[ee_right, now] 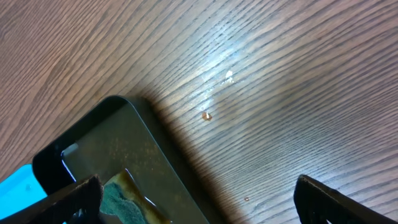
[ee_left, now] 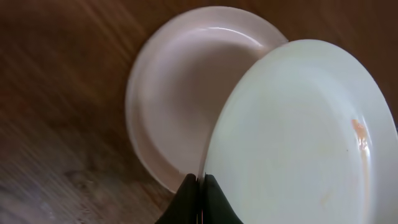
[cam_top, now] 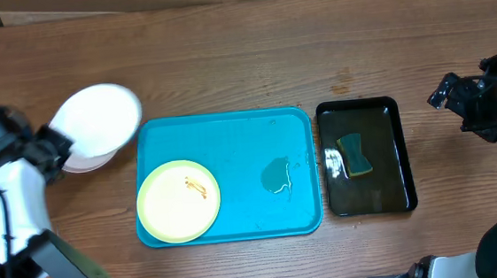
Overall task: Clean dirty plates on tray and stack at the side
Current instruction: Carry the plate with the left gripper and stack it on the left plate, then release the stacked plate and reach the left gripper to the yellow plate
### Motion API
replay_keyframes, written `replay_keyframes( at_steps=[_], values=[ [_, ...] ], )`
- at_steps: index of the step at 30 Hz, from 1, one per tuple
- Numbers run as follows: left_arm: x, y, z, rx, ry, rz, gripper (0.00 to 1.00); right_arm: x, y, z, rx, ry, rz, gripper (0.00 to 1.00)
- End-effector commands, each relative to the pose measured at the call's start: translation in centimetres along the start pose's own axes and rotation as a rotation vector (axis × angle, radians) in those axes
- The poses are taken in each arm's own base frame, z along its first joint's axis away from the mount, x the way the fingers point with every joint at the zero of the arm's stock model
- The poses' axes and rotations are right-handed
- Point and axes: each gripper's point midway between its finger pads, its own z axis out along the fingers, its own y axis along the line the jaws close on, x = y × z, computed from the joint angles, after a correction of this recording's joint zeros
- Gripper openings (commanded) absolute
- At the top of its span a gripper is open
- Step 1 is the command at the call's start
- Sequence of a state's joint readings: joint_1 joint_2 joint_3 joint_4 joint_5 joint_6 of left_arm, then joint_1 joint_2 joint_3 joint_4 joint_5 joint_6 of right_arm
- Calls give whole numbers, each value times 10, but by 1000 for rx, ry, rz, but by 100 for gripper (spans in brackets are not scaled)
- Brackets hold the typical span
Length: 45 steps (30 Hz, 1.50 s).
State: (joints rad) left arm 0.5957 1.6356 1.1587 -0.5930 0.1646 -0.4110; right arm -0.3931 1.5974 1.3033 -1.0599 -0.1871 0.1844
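Pose: left gripper (ee_left: pixel 199 182) clamped on rim of tilted white plate (ee_left: pixel 298 137), above second white plate (ee_left: pixel 180 81) resting on table (cam_top: pixel 224 52) left of tray (cam_top: pixel 231 140). Yellow plate (cam_top: pixel 179 200) sits in tray's near-left corner. Right gripper (ee_right: pixel 199 186) spread wide, holding nothing, far right, apart from black tray (cam_top: pixel 361 106).

Robot lab / test bench rather than a home kitchen. Bare wood-grain table (cam_top: pixel 225 61) w/ a left arm (cam_top: pixel 9 202) & right arm (cam_top: pixel 481 107) at its left & right edges, cams on the wrists + one overhead. Dishwashing is mocked up: turquoise tray (cam_top: pixel 230 131) mid-table, black tray (cam_top: pixel 388 106) w/ a sponge (cam_top: pixel 355 155) in shallow liquid just beside its right edge.
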Motion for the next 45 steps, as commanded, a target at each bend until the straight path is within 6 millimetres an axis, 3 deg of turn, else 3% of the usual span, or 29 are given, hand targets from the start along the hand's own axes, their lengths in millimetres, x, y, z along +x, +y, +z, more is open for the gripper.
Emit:
replay_keyframes(
  at_steps=[1,4,11,12,15,18,22,26,30,34,37,41,45],
  values=[
    [-5,20,16,4,35,-82,4,-5,2,-3,-9,-16,2,100],
    [-8,35,29,-28,36,-106,4,-5,2,-3,-9,-16,2,100],
    [-16,38,46,-18,17,-102,7,-5,2,-3,-9,-16,2,100],
    [-18,35,47,-3,12,-99,15,-5,2,-3,-9,-16,2,100],
    [-17,22,47,75,24,-96,58,-5,2,-3,-9,-16,2,100],
    [-4,-12,38,266,110,-98,71,-5,2,-3,-9,-16,2,100],
    [29,-49,9,494,289,-130,62,-5,2,-3,-9,-16,2,100],
    [75,-49,-16,483,433,-21,38,-5,2,-3,-9,-16,1,100],
    [143,-44,-45,387,628,170,36,-5,2,-3,-9,-16,2,100],
    [186,-53,-59,328,693,300,35,-5,2,-3,-9,-16,2,100],
    [203,-51,-66,241,675,370,35,-5,2,-3,-9,-16,2,100],
    [197,-15,-70,-97,515,312,36,-5,2,-3,-9,-16,2,100],
    [211,10,-74,-221,490,284,40,-5,2,-3,-9,-16,2,100]
  ],
)
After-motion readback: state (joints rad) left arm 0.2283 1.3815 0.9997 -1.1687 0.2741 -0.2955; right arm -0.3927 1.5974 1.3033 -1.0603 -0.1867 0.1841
